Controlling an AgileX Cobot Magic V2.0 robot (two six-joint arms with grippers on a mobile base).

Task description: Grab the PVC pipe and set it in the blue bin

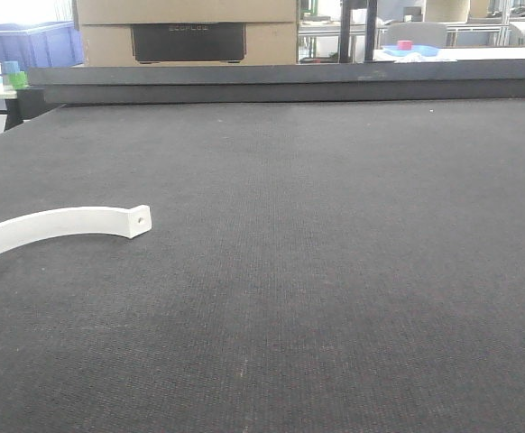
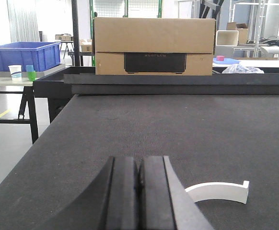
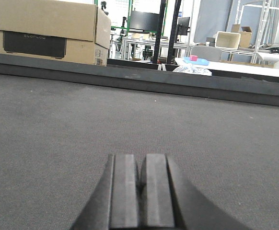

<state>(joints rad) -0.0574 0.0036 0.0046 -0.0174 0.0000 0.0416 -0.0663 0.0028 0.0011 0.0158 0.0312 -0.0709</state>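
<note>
The PVC pipe, a thin white curved strip with a small hole near its squared end, lies flat on the dark table at the left in the front view. It also shows in the left wrist view, just right of my left gripper, which is shut and empty. My right gripper is shut and empty over bare table. The blue bin stands on a side table far off to the left, beyond the table's edge. Neither gripper shows in the front view.
A cardboard box stands behind the raised black rim at the table's far edge. Small cups sit by the blue bin. The table's left edge drops to the floor.
</note>
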